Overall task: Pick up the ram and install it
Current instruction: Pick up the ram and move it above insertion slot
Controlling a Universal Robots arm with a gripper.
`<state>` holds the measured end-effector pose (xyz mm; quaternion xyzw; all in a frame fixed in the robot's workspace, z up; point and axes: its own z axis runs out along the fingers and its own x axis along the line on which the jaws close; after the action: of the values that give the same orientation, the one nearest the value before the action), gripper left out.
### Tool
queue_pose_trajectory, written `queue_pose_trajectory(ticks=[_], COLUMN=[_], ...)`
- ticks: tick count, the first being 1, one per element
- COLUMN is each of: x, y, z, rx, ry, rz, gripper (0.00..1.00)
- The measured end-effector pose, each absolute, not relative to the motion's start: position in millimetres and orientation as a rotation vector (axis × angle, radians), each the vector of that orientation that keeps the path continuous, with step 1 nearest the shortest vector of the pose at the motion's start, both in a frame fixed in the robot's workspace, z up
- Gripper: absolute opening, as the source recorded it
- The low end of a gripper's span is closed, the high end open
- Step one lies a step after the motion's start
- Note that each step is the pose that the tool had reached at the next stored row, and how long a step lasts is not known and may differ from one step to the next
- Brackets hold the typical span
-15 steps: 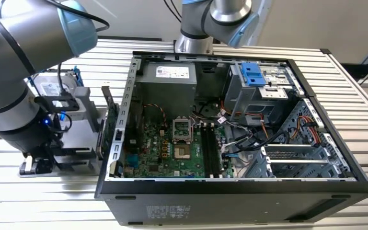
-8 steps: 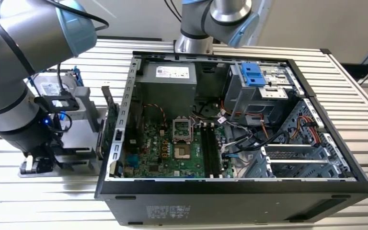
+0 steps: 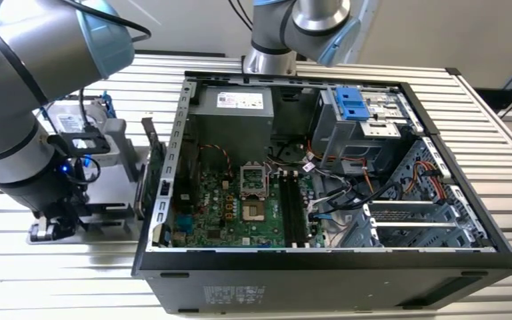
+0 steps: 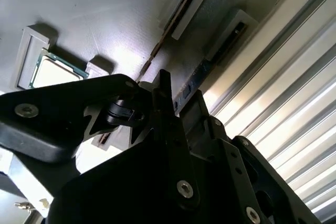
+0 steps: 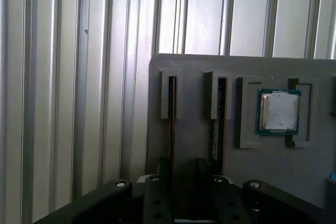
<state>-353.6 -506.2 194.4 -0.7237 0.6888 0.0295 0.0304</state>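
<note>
Two ram sticks stand on edge in slots of a grey holder [image 5: 194,77] [image 4: 105,24]: a blue-green one [image 5: 217,124] [image 4: 193,80] and a browner one [image 5: 172,119] [image 4: 160,40]. My gripper [image 5: 184,174] [image 4: 179,100] hovers low over their near ends with its fingers apart. In the second wrist view the blue-green stick runs into the gap between the fingers; I cannot tell whether they touch it. In the exterior view the gripper [image 3: 56,223] is down at the holder, to the left of the open computer case [image 3: 327,257]. The motherboard's black slots [image 3: 296,207] lie inside the case.
A processor chip [image 5: 279,111] [image 4: 52,72] sits in a pocket of the same holder. A hard drive in a blue frame [image 3: 83,120] stands at the holder's far end, and an upright expansion card [image 3: 154,187] stands beside the case. All rests on a ribbed metal table [image 3: 61,287].
</note>
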Motion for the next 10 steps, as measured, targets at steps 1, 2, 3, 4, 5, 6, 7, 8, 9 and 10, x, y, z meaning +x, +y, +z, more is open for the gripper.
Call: queue_pose_trajectory(ticks=[1,2,3,4,5,6,7,8,9,10], x=[-353.5,-353.6,-353.6,-353.6,-353.6,-353.6,-353.6,-353.6,-353.6,-353.6], y=[-506.2,-506.2,-506.2,-506.2,-506.2,-506.2,-506.2,-506.2,-506.2,-506.2], z=[194.4,194.4,194.4,194.4,194.4,194.4,194.4,194.4,194.4,194.4], rx=[-2.230,-2.229,-2.228,-2.227,-2.226,-2.225,-2.225,-2.224,-2.223,-2.222], ry=[2.122,2.121,2.121,2.120,2.119,2.118,2.117,2.116,2.116,2.115], rz=[0.092,0.094,0.096,0.097,0.099,0.101,0.102,0.104,0.105,0.107], gripper=[1.00,1.00,1.00,0.00,0.00,0.00,0.00,0.00,0.00,0.00])
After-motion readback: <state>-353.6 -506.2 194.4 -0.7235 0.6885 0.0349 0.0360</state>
